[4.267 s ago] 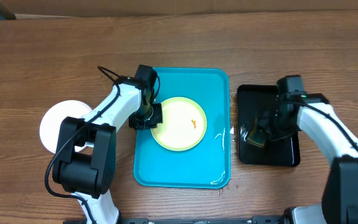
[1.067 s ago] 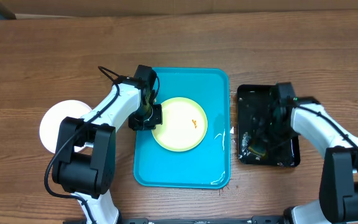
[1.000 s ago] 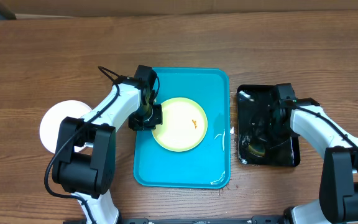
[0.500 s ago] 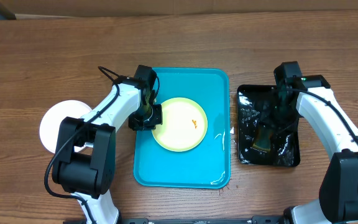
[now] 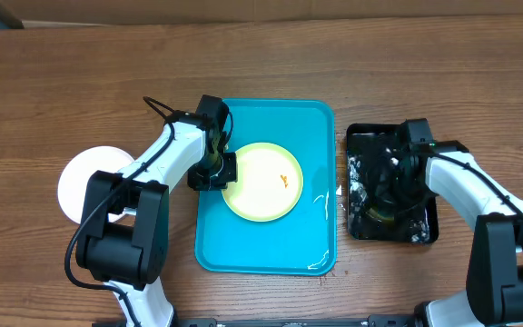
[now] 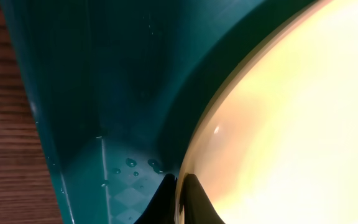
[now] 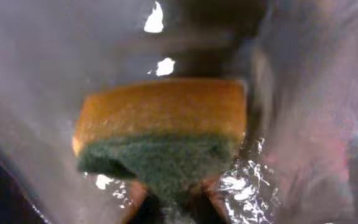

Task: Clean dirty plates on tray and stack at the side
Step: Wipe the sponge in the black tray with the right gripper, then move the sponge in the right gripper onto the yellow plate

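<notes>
A pale yellow-green plate (image 5: 261,180) with a small orange smear (image 5: 284,178) lies in the turquoise tray (image 5: 271,250). My left gripper (image 5: 218,170) is shut on the plate's left rim. In the left wrist view the dark fingertips (image 6: 191,202) pinch the edge of the plate (image 6: 291,124) over the wet tray floor (image 6: 104,93). My right gripper (image 5: 386,202) is down in the black tray (image 5: 425,227), shut on the green underside of a yellow-and-green sponge (image 7: 160,124); the gripper (image 7: 176,202) sits amid splashing water.
White plates (image 5: 84,182) lie on the wooden table left of the turquoise tray, beside the left arm. The black tray holds glistening water. A small white scrap (image 5: 339,191) lies between the two trays.
The right gripper swung toward the back of the black tray and came forward again, opening briefly and closing on the sponge; the water is stirred up. The left arm and plate have not moved.
</notes>
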Robot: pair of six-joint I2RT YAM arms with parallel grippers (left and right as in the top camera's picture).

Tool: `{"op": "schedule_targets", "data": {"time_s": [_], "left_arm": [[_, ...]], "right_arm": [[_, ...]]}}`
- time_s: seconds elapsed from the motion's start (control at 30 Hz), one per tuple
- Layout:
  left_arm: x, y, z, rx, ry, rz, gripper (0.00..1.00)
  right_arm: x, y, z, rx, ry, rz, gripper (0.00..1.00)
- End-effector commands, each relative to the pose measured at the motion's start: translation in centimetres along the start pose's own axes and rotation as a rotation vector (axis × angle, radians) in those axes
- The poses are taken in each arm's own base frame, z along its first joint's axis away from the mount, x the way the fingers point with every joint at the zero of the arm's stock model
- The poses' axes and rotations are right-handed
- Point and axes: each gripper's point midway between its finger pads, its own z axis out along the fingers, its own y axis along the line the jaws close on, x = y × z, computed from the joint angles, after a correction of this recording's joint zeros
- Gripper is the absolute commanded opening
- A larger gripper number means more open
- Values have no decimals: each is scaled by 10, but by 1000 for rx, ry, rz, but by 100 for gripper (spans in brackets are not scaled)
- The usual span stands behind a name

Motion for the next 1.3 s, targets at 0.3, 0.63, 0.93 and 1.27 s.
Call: {"op": "schedule_targets", "data": {"time_s": [0.3, 0.63, 0.93, 1.27], "left_arm": [[-4, -2, 8, -2, -12, 61, 4], [-1, -8, 8, 34, 0, 57, 4], [0, -11, 7, 54, 6, 57, 4], [0, -11, 7, 53, 6, 57, 4]], "right_arm": [[-10, 5, -42, 8, -12, -5, 4], [-6, 64, -103, -216, -24, -186, 4], [53, 182, -105, -406, -22, -406, 4], [57, 246, -38, -262, -204, -422, 4]]}}
